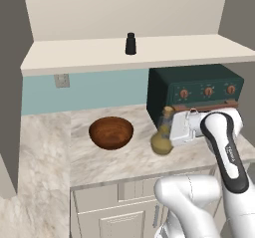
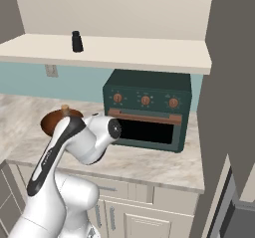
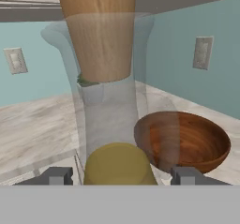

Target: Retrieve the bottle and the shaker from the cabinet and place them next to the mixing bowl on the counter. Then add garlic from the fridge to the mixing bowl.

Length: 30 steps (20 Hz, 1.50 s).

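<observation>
A glass bottle [image 1: 162, 141] with a cork stopper and yellow liquid is held upright in the air just right of the brown wooden mixing bowl [image 1: 111, 132] on the marble counter. My gripper [image 1: 168, 132] reaches it from the right and is shut on its body. In the hand view the bottle [image 3: 115, 120] rises between my two fingertips [image 3: 56, 175], with the bowl [image 3: 187, 141] just behind it to the right. The dark shaker [image 1: 130, 44] stands on the open cabinet shelf above, also seen as the shaker [image 2: 76, 41] in the right base view. The garlic and fridge are out of view.
A dark green toaster oven [image 1: 196, 92] stands on the counter right behind the bottle and my hand. The cabinet shelf [image 1: 74, 58] overhangs the counter. Wall outlets [image 3: 202, 52] sit on the teal backsplash. Bare counter [image 1: 45, 147] stretches left of the bowl.
</observation>
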Available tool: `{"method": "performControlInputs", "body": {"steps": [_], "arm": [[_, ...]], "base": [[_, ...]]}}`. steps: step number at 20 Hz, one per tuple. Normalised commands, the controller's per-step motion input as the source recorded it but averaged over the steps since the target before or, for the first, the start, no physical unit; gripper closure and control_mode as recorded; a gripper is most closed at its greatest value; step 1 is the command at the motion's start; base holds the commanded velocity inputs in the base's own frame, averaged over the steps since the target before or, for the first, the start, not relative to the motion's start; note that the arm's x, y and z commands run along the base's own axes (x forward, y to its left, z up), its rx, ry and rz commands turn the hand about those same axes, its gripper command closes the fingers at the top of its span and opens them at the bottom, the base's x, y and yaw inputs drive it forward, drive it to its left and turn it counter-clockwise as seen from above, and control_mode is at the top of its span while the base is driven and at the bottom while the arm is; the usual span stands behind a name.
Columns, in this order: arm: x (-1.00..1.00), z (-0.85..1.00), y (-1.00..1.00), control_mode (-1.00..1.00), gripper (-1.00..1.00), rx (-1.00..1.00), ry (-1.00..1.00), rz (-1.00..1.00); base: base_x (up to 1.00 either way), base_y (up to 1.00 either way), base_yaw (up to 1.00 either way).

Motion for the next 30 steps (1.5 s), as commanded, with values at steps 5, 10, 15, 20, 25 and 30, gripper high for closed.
{"method": "performControlInputs", "body": {"steps": [5,10,15,20,25,30], "arm": [[0.35,-0.01,0.00,-1.00,1.00,0.00,0.00,0.00],[0.25,-0.09,0.00,-1.00,1.00,0.00,0.00,0.00],[0.15,-0.20,0.00,-1.00,1.00,0.00,0.00,0.00],[0.00,-0.32,0.00,-1.00,1.00,0.00,0.01,0.00],[0.06,-0.35,0.02,-1.00,1.00,0.00,0.00,0.00],[0.23,-0.13,0.10,-1.00,1.00,0.00,0.00,0.00]], "base": [[0.00,0.00,0.00],[0.00,0.00,0.00],[0.00,0.00,0.00],[0.00,0.00,0.00],[0.00,0.00,0.00],[0.00,0.00,0.00]]}}
